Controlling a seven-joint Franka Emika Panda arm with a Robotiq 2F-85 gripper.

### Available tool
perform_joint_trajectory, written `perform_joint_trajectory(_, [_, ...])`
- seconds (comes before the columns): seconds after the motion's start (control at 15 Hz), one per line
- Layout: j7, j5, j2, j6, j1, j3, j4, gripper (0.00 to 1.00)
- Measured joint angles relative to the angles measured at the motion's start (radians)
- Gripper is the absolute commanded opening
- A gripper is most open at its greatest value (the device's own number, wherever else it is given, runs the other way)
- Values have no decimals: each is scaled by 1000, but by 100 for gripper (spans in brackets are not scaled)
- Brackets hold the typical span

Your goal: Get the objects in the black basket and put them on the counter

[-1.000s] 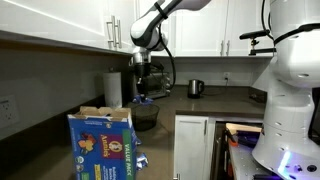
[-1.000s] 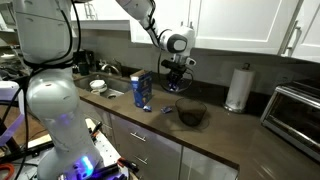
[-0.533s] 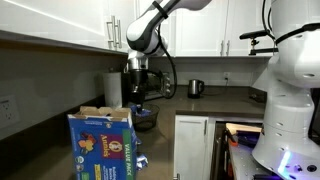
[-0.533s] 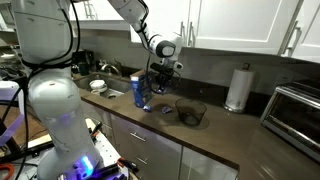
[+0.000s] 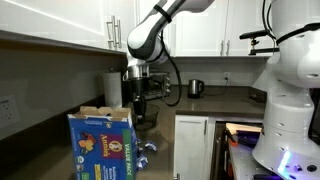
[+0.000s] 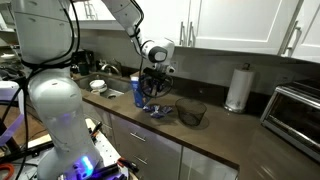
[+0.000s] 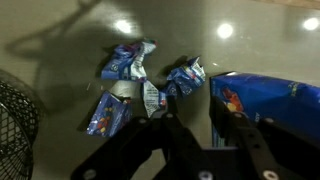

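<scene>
Several small blue packets (image 7: pixel 128 62) lie on the dark counter (image 7: pixel 60 30), seen in the wrist view just beyond my fingertips. They also show in both exterior views (image 6: pixel 156 110) (image 5: pixel 148 150), beside the blue-and-yellow box. My gripper (image 7: pixel 198 125) is open and empty, hovering low over the counter (image 6: pixel 232 136) between the packets and the box. It also shows in both exterior views (image 6: pixel 152 96) (image 5: pixel 140 102). The black basket (image 6: pixel 191 113) stands beside the gripper, apart from it; its mesh rim (image 7: pixel 14 112) shows at the left edge of the wrist view. What is inside it is hidden.
A big blue-and-yellow cardboard box (image 6: pixel 140 92) (image 7: pixel 270 100) stands close to the gripper. A paper towel roll (image 6: pixel 238 88) and a silver toaster oven (image 6: pixel 296 110) stand further along. A kettle (image 5: pixel 196 88) sits at the back. A sink (image 6: pixel 100 88) lies past the box.
The gripper moved from above the basket toward the box and came down near the counter. The blue item it carried now lies among the packets on the counter.
</scene>
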Motion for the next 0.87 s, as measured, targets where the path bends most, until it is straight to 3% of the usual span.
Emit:
perform_joint_trajectory(0.27, [0, 0, -11, 0, -1, -1, -20, 97])
perform_joint_trajectory(0.87, [-1, 6, -136, -47, 0, -20, -103, 100])
